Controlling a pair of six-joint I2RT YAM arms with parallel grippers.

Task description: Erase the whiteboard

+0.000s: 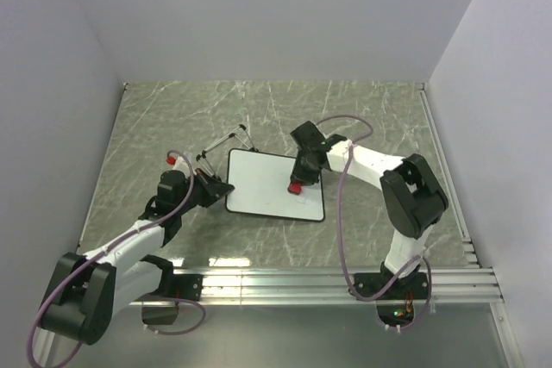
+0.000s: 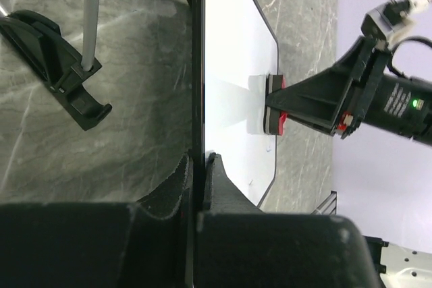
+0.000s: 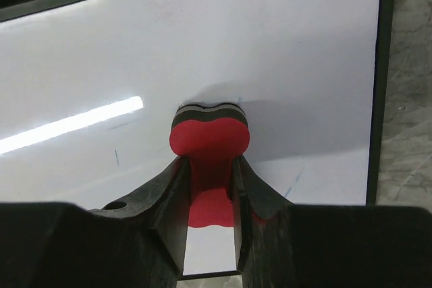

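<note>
The whiteboard [image 1: 263,180] is tilted, its left edge held up off the marble table, white with a thin black frame. My left gripper [image 1: 221,188] is shut on its left edge; in the left wrist view the fingers [image 2: 201,163] pinch the black frame of the whiteboard [image 2: 233,65]. My right gripper [image 1: 297,180] is shut on the red bow-tie eraser [image 1: 295,187] and presses it on the board's right part. The right wrist view shows the eraser [image 3: 209,138] between the fingers [image 3: 209,170] on the whiteboard [image 3: 270,45], with faint blue marks [image 3: 293,183] nearby. The eraser also shows in the left wrist view [image 2: 275,104].
A black stand with thin metal rods [image 1: 226,140] lies just behind the board's far left corner, and it shows in the left wrist view [image 2: 64,65]. A metal rail [image 1: 328,282] runs along the near table edge. White walls close in the left, back and right.
</note>
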